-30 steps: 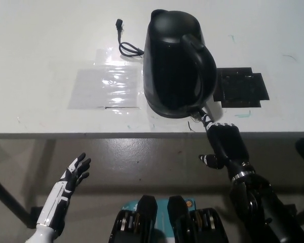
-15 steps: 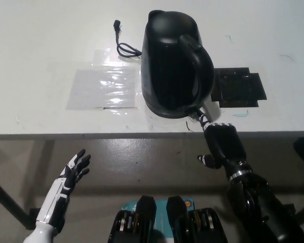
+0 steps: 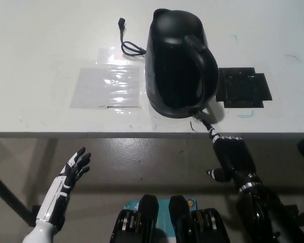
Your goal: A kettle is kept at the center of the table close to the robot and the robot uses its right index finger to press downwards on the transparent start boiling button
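right hand [image 3: 232, 156] has dropped a little, finger still at kettle [image 3: 178, 63]

The black plastic kettle [image 3: 178, 63] stands on the white counter [image 3: 40, 61] near its front edge, a clear plastic sheet [image 3: 107, 87] to its left, a flat black square mat [image 3: 242, 87] to its right, a thin black cord [image 3: 128, 44] behind the sheet

A black kettle [image 3: 180, 63] stands upright near the front edge of the white table [image 3: 40, 50], its cord [image 3: 127, 40] trailing behind on the left. The black right hand [image 3: 232, 154] extends one finger to the base of the kettle handle, at the button. The white left hand [image 3: 71, 172] rests in front of the table, fingers spread, holding nothing.
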Robot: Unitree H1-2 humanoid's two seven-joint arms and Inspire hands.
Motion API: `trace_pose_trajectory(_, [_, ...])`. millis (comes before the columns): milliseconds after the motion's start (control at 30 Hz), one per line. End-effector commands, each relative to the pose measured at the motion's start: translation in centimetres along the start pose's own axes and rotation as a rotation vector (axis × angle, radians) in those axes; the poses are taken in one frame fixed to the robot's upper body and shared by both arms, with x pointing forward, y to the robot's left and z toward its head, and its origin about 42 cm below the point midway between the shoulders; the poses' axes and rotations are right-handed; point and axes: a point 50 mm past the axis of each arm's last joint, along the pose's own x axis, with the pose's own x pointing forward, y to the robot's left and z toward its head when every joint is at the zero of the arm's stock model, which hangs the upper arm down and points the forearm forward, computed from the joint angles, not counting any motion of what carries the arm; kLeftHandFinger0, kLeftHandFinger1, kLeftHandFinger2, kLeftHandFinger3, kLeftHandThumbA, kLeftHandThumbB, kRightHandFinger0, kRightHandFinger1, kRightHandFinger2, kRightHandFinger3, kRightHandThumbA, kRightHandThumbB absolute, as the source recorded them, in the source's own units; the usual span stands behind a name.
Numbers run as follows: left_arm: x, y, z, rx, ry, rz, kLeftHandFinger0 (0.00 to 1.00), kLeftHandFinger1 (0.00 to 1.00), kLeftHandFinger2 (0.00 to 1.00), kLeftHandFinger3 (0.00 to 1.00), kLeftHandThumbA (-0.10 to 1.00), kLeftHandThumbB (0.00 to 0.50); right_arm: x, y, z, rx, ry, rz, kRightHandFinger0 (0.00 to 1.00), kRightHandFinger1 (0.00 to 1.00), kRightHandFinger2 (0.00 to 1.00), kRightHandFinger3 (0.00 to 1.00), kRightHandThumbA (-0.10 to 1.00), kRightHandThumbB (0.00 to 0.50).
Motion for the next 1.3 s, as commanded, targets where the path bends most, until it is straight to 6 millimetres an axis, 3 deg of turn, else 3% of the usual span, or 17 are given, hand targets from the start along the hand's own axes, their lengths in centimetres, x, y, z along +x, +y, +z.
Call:
trace_pose_trajectory(0, [0.2,0.6,0.6,0.027,-0.045,-0.022,1.0,1.0,1.0,1.0,1.0,0.307,-1.0,-2.3,0.2,0.03,-0.024,-0.043,0.0,0.0,0.0,1.0,1.0,0.25])
trace_pose_trajectory(133, [0.3,0.5,0.6,0.02,-0.045,-0.024,1.0,1.0,1.0,1.0,1.0,0.302,-2.3,-4.6,1.0,0.098,-0.111,-0.17,0.0,0.0,0.0,1.0,1.0,0.242])
trace_pose_trajectory(167, [0.3,0.5,0.6,0.018,-0.042,-0.025,1.0,1.0,1.0,1.0,1.0,0.3,-2.6,-5.3,1.2,0.115,-0.122,-0.181,0.04,0.09,0.17,1.0,1.0,0.251])
trace_pose_trajectory(200, [0.3,0.5,0.6,0.025,-0.041,-0.022,1.0,1.0,1.0,1.0,1.0,0.3,-3.1,-5.9,1.4,0.13,-0.135,-0.19,0.29,0.36,0.49,1.0,1.0,0.26])
trace_pose_trajectory(233, [0.3,0.5,0.5,0.027,-0.04,-0.022,1.0,1.0,1.0,1.0,1.0,0.307,-3.8,-6.7,1.7,0.149,-0.156,-0.188,0.77,0.77,0.9,1.0,1.0,0.269])
trace_pose_trajectory(267, [0.3,0.5,0.5,0.028,-0.042,-0.025,1.0,1.0,1.0,1.0,1.0,0.306,-4.3,-7.1,1.9,0.166,-0.169,-0.192,1.0,0.96,1.0,1.0,1.0,0.285])
trace_pose_trajectory(300, [0.2,0.4,0.4,0.028,-0.042,-0.028,1.0,1.0,1.0,1.0,1.0,0.304,-5.2,-7.6,2.1,0.186,-0.197,-0.214,1.0,1.0,1.0,1.0,1.0,0.307])
trace_pose_trajectory(533, [0.4,0.6,0.6,0.017,-0.04,-0.023,1.0,1.0,1.0,1.0,1.0,0.291,-10.7,-8.7,2.4,0.35,-0.363,-0.396,1.0,1.0,1.0,1.0,1.0,0.274])
trace_pose_trajectory(700, [0.1,0.5,0.1,0.039,-0.035,-0.03,1.0,1.0,1.0,1.0,1.0,0.309,-14.7,-8.0,1.3,0.487,-0.394,-0.476,1.0,1.0,1.0,1.0,1.0,0.325])
trace_pose_trajectory(800, [-0.3,0.3,0.0,0.031,-0.024,-0.025,1.0,1.0,1.0,1.0,1.0,0.314,-16.3,-7.1,0.2,0.524,-0.385,-0.488,1.0,1.0,1.0,1.0,1.0,0.293])
trace_pose_trajectory(933, [-0.6,0.1,-0.3,0.023,-0.023,-0.025,1.0,1.0,1.0,1.0,1.0,0.302,-17.3,-5.6,-1.4,0.549,-0.349,-0.503,1.0,1.0,1.0,1.0,1.0,0.275])
trace_pose_trajectory(967, [-0.7,0.1,-0.3,0.031,-0.017,-0.023,1.0,1.0,1.0,1.0,1.0,0.323,-17.6,-5.1,-1.9,0.554,-0.332,-0.503,1.0,1.0,1.0,1.0,1.0,0.276])
trace_pose_trajectory(1100, [-1.5,-0.2,-0.8,0.022,-0.006,-0.029,1.0,1.0,1.0,1.0,1.0,0.324,-18.3,-3.5,-3.2,0.582,-0.269,-0.488,1.0,1.0,1.0,1.0,1.0,0.275])
trace_pose_trajectory(1267, [-2.9,-0.6,-1.4,0.013,0.03,-0.017,1.0,1.0,1.0,1.0,1.0,0.32,-18.5,-1.5,-4.1,0.614,-0.207,-0.466,1.0,1.0,1.0,1.0,1.0,0.258])
